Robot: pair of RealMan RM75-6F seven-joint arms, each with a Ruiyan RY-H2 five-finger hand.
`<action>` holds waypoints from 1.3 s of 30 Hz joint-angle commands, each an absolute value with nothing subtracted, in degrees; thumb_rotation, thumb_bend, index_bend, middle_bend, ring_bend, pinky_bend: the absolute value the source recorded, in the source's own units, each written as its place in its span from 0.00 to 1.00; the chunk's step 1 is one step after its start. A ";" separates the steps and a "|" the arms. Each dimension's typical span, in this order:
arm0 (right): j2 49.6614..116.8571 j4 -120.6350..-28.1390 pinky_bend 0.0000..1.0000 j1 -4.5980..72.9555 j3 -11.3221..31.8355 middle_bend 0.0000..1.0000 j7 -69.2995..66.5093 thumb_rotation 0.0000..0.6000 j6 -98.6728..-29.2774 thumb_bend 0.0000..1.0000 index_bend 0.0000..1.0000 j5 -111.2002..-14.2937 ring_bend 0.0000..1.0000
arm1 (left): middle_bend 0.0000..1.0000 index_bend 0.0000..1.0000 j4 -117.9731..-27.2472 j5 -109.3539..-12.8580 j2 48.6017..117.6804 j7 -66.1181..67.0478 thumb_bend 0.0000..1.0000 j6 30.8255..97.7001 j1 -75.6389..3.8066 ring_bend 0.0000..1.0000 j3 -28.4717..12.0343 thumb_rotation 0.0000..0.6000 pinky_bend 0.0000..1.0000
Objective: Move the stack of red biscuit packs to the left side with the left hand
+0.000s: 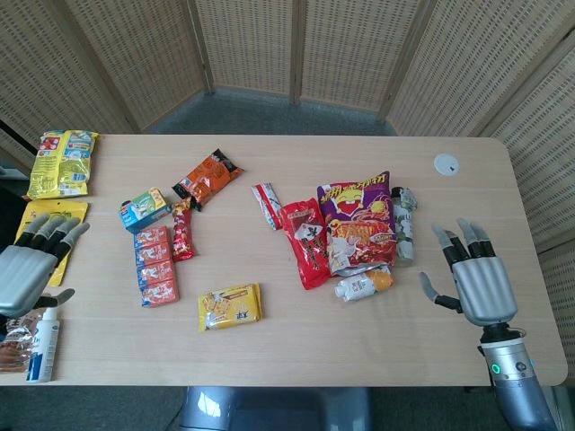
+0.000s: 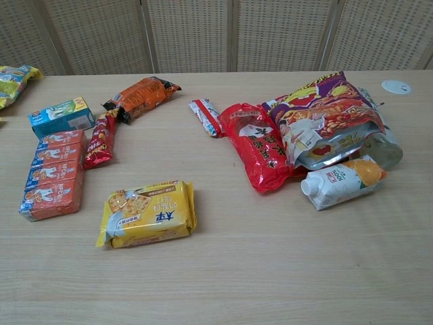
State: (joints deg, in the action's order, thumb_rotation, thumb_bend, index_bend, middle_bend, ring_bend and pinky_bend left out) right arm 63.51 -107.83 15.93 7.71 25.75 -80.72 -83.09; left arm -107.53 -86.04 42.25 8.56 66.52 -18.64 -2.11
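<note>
The stack of red biscuit packs (image 1: 155, 266) lies flat on the left half of the table, several packs in a row; in the chest view the stack (image 2: 54, 175) sits at the left edge. My left hand (image 1: 29, 266) hovers at the table's left edge, fingers spread and empty, well to the left of the stack. My right hand (image 1: 473, 277) is open over the right side of the table, holding nothing. Neither hand shows in the chest view.
Beside the stack lie a small red snack bag (image 1: 182, 230), a blue-green box (image 1: 145, 208), an orange pack (image 1: 207, 176) and a yellow cracker pack (image 1: 231, 306). Yellow bags (image 1: 62, 162) and a white bottle (image 1: 43, 343) crowd the left edge. Red and purple bags (image 1: 355, 220) and a drink carton (image 1: 363, 285) fill the centre right.
</note>
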 commanded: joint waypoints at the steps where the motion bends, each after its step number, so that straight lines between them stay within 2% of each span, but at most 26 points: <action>1: 63.73 -107.95 0.03 16.16 7.81 0.24 26.16 0.12 -80.41 0.44 0.00 -82.92 0.00 | 0.00 0.04 -105.68 -86.65 42.70 12.96 0.22 61.39 -20.92 0.00 -0.72 1.00 0.00; 7: 64.18 -108.03 0.03 16.40 7.93 0.24 26.56 0.11 -80.05 0.44 0.00 -82.52 0.00 | 0.00 0.00 -101.24 -87.49 48.41 16.64 0.22 56.71 -22.89 0.00 0.75 1.00 0.00; 17: 62.50 -108.93 0.03 15.07 7.84 0.24 26.63 0.12 -81.80 0.44 0.00 -82.49 0.00 | 0.00 0.00 -92.03 -88.40 58.97 18.21 0.22 53.29 -25.28 0.00 1.86 1.00 0.00; 31: 60.26 -109.83 0.03 12.92 7.46 0.24 25.36 0.11 -83.98 0.44 0.00 -82.74 0.00 | 0.00 0.00 -74.50 -90.69 75.47 18.32 0.22 54.18 -27.73 0.00 1.88 1.00 0.00; 39: 59.09 -110.38 0.03 11.99 7.40 0.24 24.82 0.12 -84.64 0.44 0.00 -82.54 0.00 | 0.00 0.00 -68.04 -91.09 81.08 16.41 0.22 54.34 -29.51 0.00 1.62 1.00 0.00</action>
State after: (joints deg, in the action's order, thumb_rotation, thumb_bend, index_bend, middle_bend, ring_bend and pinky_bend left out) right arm 59.11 -110.36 12.01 7.40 24.84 -84.63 -82.56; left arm -68.82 -90.92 80.32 16.87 54.15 -29.10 1.71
